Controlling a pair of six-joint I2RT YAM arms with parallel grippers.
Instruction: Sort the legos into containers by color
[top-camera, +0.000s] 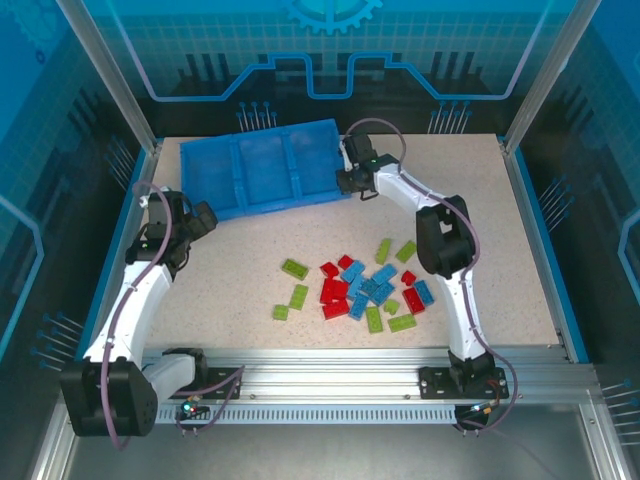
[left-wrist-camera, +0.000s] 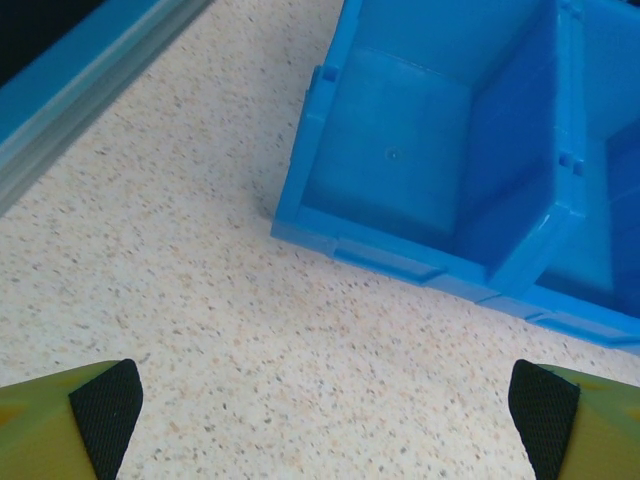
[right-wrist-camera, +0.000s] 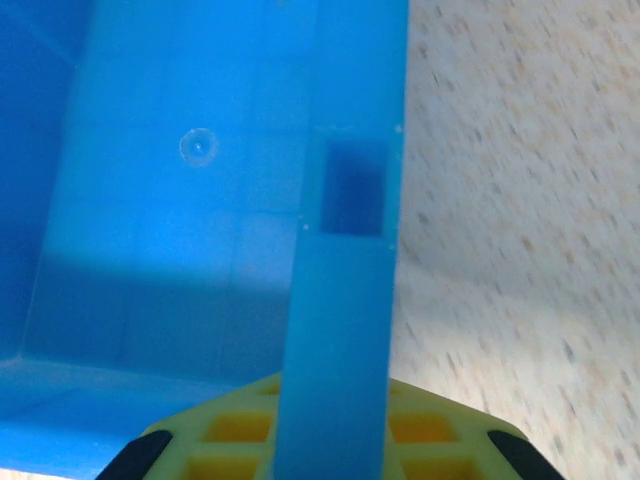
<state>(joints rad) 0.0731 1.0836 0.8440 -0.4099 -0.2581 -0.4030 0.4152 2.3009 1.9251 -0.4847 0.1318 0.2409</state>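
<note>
Legos lie in a loose pile on the table, near and right of centre, none sorted yet. I count about six red, six light blue and eight yellow-green, though the overlapping ones are hard to separate. One blue tray with three empty compartments sits far and left, turned askew. The right gripper is clenched on its right wall, probably to drag it closer to the pile. The left gripper hangs released, holding nothing, beside the tray's near left corner.
</note>
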